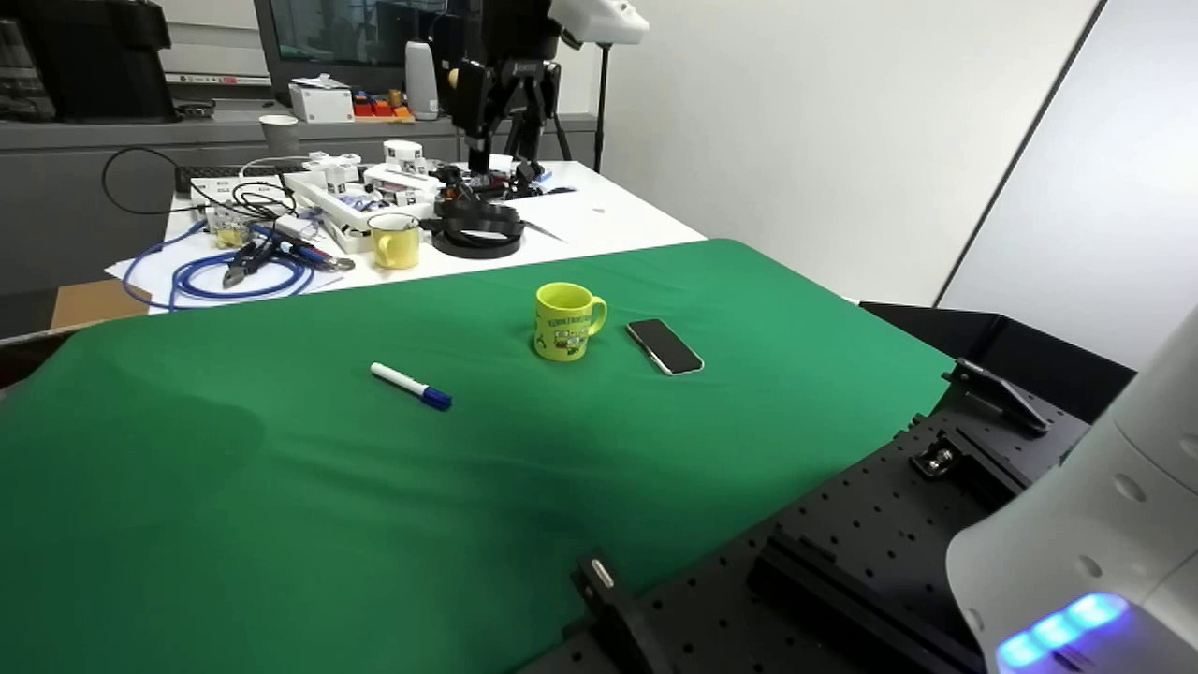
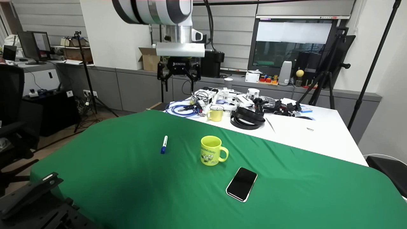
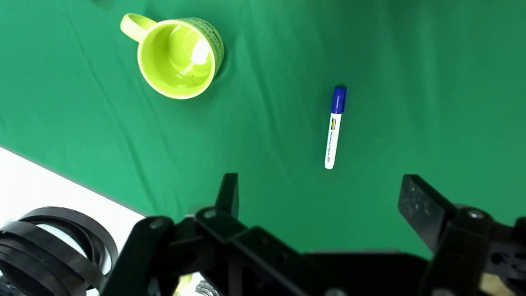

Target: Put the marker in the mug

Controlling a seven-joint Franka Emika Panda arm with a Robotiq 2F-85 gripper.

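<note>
pincer (image 2: 179,89) hangs well above the green tabletop (image 2: 133,190), fingers (image 3: 421,209) spread wide, nothing between them
marker (image 3: 334,128) lies flat on the cloth (image 1: 281,524), well apart from the mug (image 1: 563,323); I read this as pre-grasp, pick not yet made
mug is upright, handle (image 3: 133,28) pointing away from the marker, phone (image 2: 242,184) near it on that side

Risks as I see them from here:
- barrel is thin and looks round: if one finger touches first, it rolls. Wrist view puts it ahead of the fingertips, so it needs a shift before going down
- it runs nearly square to the closing direction, slightly skewed; may twist in the grip
- cloth is creased: too deep pinches fabric and could drag the mug, too shallow and the barrel slips
- marker looks about as long as the mug's mouth is wide. Carried level, it likely bridges the rim and rolls off; tilt it or grab near one end
- low carry clips the rim, mug goes over
- second yellow cup (image 1: 396,249) sits behind, off the green: wrong target if careless
</note>
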